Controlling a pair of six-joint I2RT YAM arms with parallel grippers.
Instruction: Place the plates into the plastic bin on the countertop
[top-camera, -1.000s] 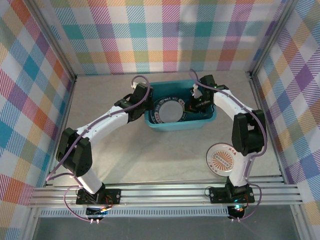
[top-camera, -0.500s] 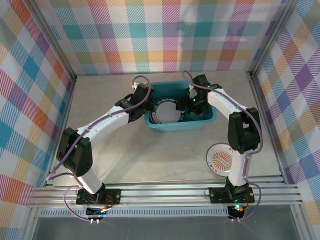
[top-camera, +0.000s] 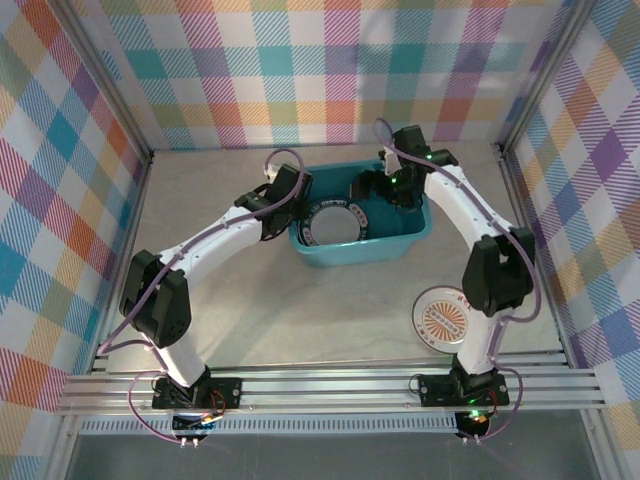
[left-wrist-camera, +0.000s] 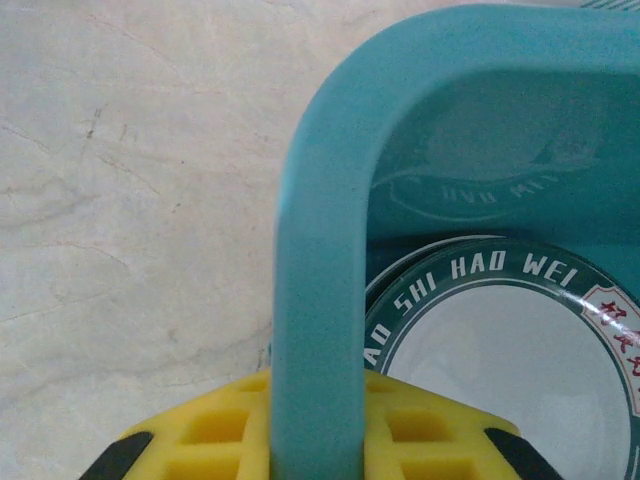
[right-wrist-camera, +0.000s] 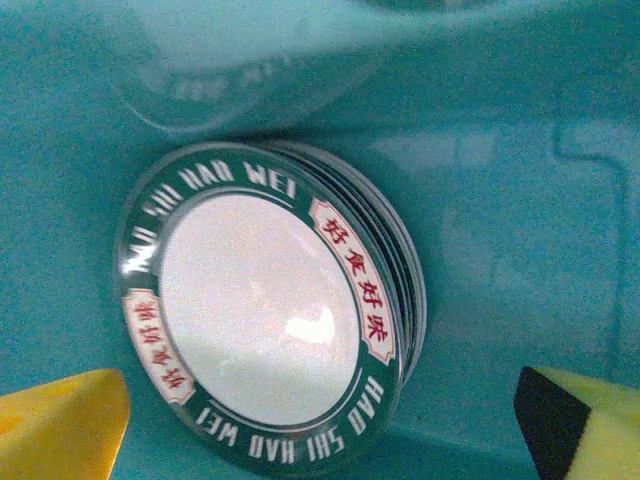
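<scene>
Biggest worry here imo is the plastic bin (top-camera: 400, 240) getting yanked. The left hand (left-wrist-camera: 320, 440) is clamped on the bin's left rim, one yellow pad on each side of the wall, so any twitch of that arm would drag or tip the whole tub, and the stack of plates (right-wrist-camera: 260, 320) inside would slide. That stack already looks a bit fanned, with lower rims peeking out on one side, so it probably wouldn't take much. Second thing: the right hand (right-wrist-camera: 320, 425) is spread wide and empty, hanging inside the bin walls right over the stack. If it pulls out at an angle, a finger could clip the top plate or the wall. One orange plate (top-camera: 445, 318) sits out on the worktop (top-camera: 260, 300), well apart from the bin and close to the right arm's base. It's nowhere near either hand, and it lies flat, so I'd guess it's an awkward tucked-in reach and a fiddly edge to get under.
</scene>
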